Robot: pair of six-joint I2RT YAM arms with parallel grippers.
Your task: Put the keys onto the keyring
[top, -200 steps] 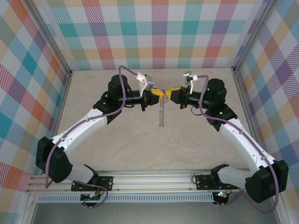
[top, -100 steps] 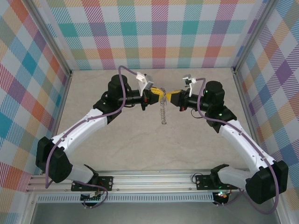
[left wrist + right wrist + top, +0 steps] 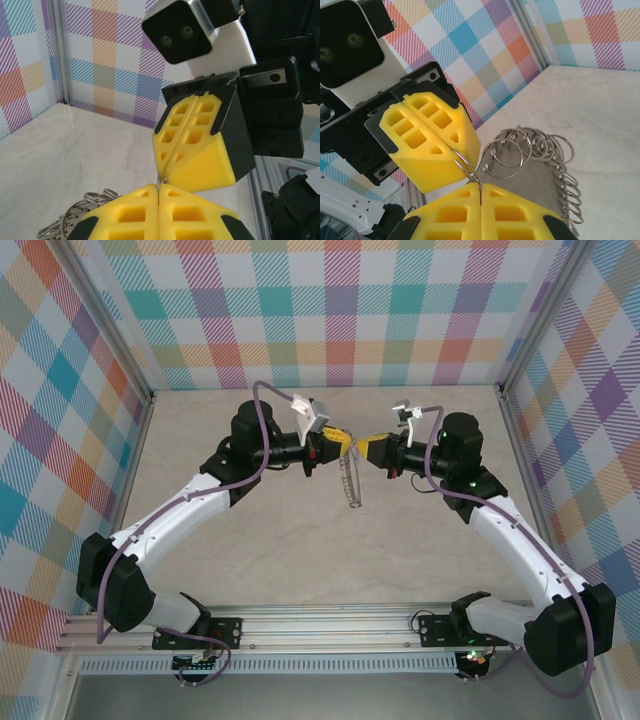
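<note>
Both left tool [image 3: 343,444] and right tool [image 3: 363,448] pinch keyring [image 3: 536,145]; right wrist shows loops.

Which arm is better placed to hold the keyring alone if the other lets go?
Left, probably. Both grippers are shut on one wire loop, but from above the keyring hangs nearly straight below the left gripper, slightly offset from the right gripper. Close call.

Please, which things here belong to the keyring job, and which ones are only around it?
Job: left tool and right tool, both shut; keyring hanging between them.
Only around: table; checked walls; metal rail at the near edge.
</note>
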